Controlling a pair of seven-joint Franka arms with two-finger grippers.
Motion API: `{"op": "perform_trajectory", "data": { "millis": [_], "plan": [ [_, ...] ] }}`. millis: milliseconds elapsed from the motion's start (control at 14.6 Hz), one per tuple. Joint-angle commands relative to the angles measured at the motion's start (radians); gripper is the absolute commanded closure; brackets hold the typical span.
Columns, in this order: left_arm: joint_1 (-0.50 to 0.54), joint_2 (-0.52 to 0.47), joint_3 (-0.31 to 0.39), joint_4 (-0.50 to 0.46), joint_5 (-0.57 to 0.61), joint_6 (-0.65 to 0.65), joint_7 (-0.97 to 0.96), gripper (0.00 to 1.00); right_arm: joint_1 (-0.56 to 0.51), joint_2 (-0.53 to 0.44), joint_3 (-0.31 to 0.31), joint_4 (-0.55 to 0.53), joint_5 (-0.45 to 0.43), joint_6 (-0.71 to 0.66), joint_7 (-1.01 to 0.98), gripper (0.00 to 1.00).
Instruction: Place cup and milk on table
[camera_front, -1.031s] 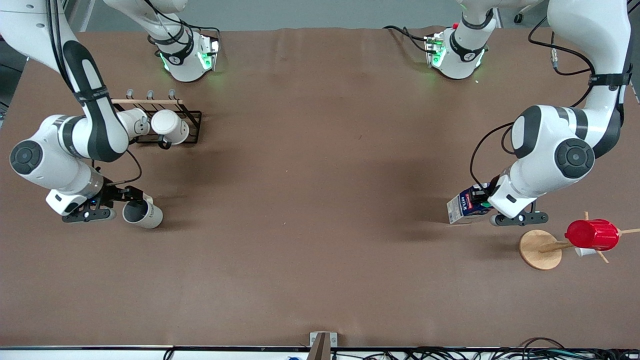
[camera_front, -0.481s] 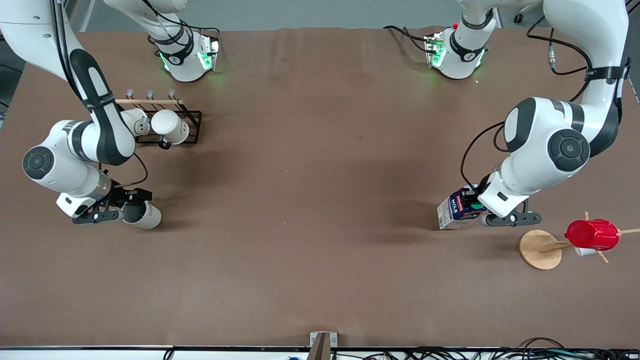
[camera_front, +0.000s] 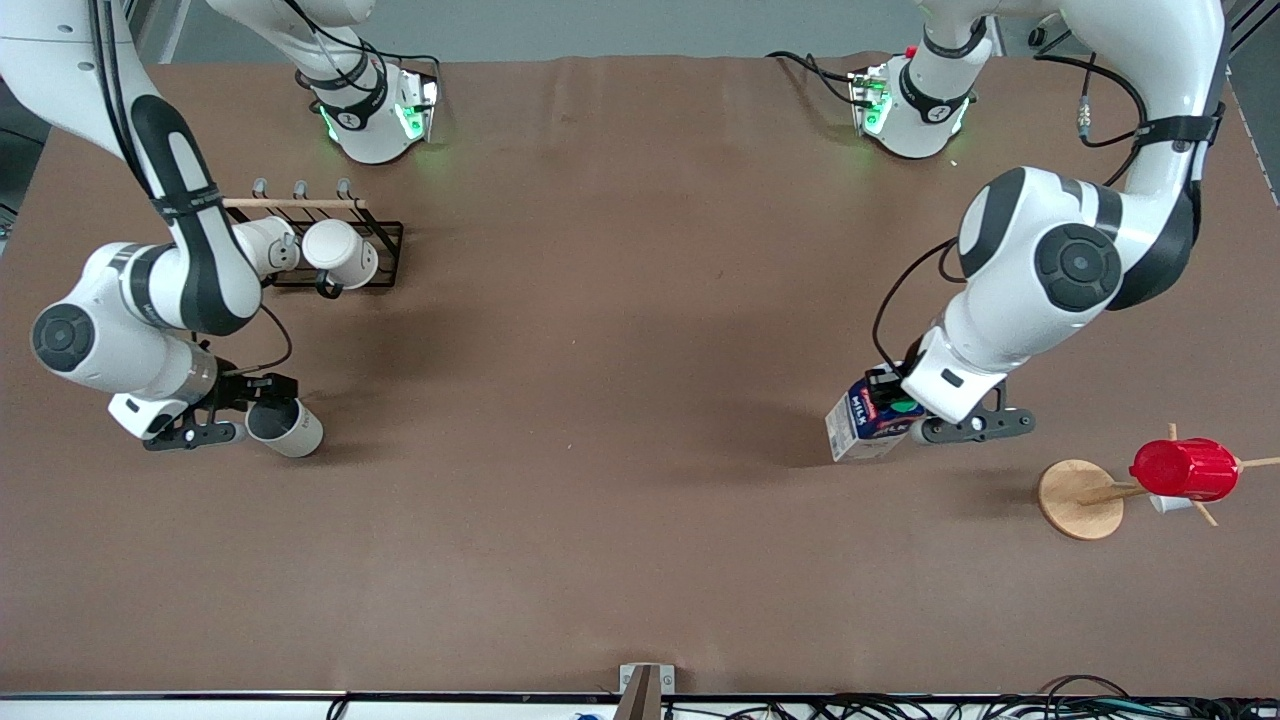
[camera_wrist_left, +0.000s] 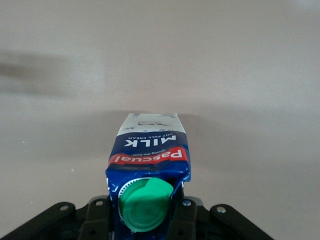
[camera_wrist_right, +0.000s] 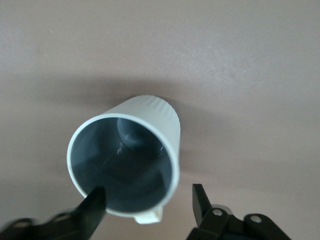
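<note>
Left gripper is clamped on the milk at its gabled top, by the green cap. Carton hangs tilted over the table, toward the left arm's end, roughly midway between the robots' edge and the camera-side edge. Left wrist view shows the fingers pressed against both sides of the carton top.

Right gripper is over the right arm's end of the table, with the cup upright, mouth up. In the right wrist view one finger sits inside the rim and the other stands clear outside it, so the jaws are parted around the wall near the handle; contact unclear.

Wire rack with two white mugs sits toward the right arm's corner on the robots' side. Red cup on a wooden stand sits near the left arm's end edge.
</note>
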Motion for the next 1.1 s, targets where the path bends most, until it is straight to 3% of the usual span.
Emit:
{"op": "perform_trajectory", "data": {
  "millis": [0,344,824,893,1031],
  "plan": [
    [-0.016,0.004,0.000,0.051,0.006,-0.051,-0.035,0.61,-0.017,0.001,0.005,0.077,-0.007,-0.074,-0.004,0.21],
    [-0.071,0.035,0.000,0.101,0.006,-0.067,-0.084,0.61,-0.018,0.021,0.005,0.091,-0.009,-0.059,-0.010,0.21],
    [-0.117,0.091,0.001,0.146,0.015,-0.067,-0.124,0.61,-0.023,0.050,0.005,-0.010,-0.013,0.111,-0.048,0.21],
    [-0.119,0.098,0.001,0.152,0.015,-0.067,-0.127,0.61,-0.024,0.057,0.005,-0.010,-0.012,0.118,-0.057,0.25],
    [-0.120,0.093,0.001,0.153,0.019,-0.067,-0.153,0.61,-0.023,0.057,0.005,-0.010,-0.012,0.119,-0.056,0.68]
  ]
}}
